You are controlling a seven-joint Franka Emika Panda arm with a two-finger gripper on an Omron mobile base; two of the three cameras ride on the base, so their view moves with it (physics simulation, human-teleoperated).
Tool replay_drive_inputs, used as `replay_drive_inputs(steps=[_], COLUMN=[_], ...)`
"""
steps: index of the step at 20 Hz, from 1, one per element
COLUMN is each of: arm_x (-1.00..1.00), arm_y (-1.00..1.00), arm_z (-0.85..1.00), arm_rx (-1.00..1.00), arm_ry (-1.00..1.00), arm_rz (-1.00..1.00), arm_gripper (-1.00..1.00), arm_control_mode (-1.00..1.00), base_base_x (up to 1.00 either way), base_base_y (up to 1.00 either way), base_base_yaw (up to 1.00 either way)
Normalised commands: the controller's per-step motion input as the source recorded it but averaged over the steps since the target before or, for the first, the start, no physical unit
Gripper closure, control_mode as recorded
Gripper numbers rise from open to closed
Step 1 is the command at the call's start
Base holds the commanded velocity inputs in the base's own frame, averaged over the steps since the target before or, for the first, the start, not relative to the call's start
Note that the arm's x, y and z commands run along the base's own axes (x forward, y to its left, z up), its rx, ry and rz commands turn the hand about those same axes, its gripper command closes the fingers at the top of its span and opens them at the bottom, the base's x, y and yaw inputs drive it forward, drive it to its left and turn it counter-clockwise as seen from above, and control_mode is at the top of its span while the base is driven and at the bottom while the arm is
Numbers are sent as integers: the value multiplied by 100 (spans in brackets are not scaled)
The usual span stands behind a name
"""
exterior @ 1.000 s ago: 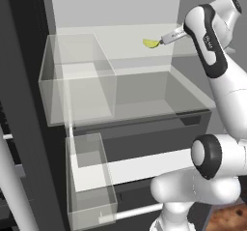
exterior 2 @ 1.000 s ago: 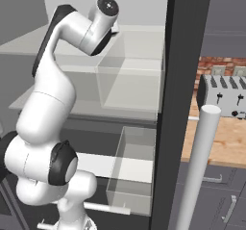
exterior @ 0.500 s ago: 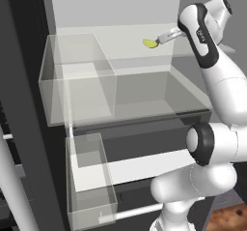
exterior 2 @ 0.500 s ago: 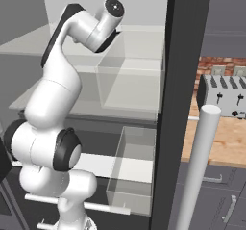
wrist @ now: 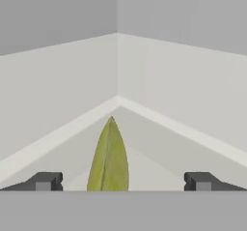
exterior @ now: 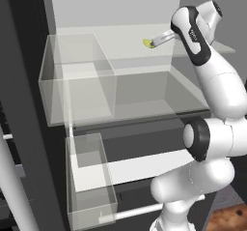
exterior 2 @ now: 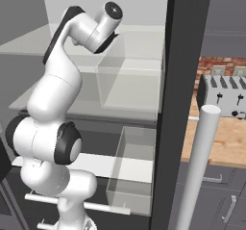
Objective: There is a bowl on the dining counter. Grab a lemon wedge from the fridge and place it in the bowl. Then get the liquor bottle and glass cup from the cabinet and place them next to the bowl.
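Now | pincer [wrist: 123, 181] spread wide | lemon wedge [wrist: 108, 160] between its tips, untouched

Lemon wedge [exterior: 148, 43] lies on upper white shelf of the open fridge [exterior: 120, 12], well back from shelf's front edge, toward the right side. Small, yellow-green, curved. In hand view the wedge [wrist: 109, 160] reads as a narrow pointed sliver, tip aimed at the fridge's back inner corner, resting flat on the shelf. Fridge interior white w/ clear bins [exterior: 77, 78] below that shelf; dark grey door edge [exterior 2: 180, 94] at right in right base view.
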Motion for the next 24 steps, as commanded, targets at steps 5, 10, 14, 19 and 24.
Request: replay_drive_inputs(steps=[5,10,14,19,24], arm_x=[7,10,19,11,1], arm_y=[28,19,9,0,4], arm_z=[-22,-23,-20,-10,-7], arm_rx=[0,0,0,0,0], arm_ry=[0,2,4,2,0], arm_rz=[0,0,1,1,0], arm_gripper=[-100,-100,100,100,100], arm_control_mode=[-100,-100,-100,-100,-100], base_base_x=[0,0,0,0,0], base_base_y=[0,0,0,0,0], base_base_yaw=[0,0,0,0,0])
